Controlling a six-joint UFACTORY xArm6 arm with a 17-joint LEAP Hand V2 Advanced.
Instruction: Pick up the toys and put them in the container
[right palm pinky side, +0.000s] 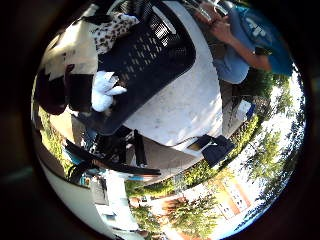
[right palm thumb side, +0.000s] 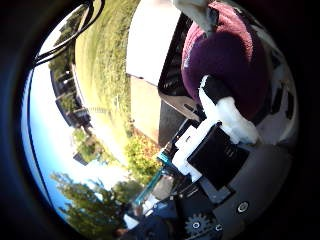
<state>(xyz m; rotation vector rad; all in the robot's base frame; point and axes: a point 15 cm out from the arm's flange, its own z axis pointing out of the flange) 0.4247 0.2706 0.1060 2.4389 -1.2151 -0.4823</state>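
A maroon plush toy (right palm thumb side: 238, 55) fills much of the right thumb side palm view, close to the palm. My hand (right palm thumb side: 215, 150) has a white finger (right palm thumb side: 228, 112) curled against it, holding it over the black lattice basket (right palm pinky side: 150, 50). In the right little finger side palm view, a dark toy part (right palm pinky side: 55, 92) with a white plush paw (right palm pinky side: 103, 90) sits at the basket's rim, close to the palm. A leopard-print plush toy (right palm pinky side: 115, 30) lies inside the basket.
The basket stands on a round white table (right palm pinky side: 185, 105) outdoors. A person (right palm pinky side: 250, 40) sits at the table's far side. A black chair (right palm pinky side: 215, 150) stands by the table. Grass (right palm thumb side: 105, 70) and trees surround it.
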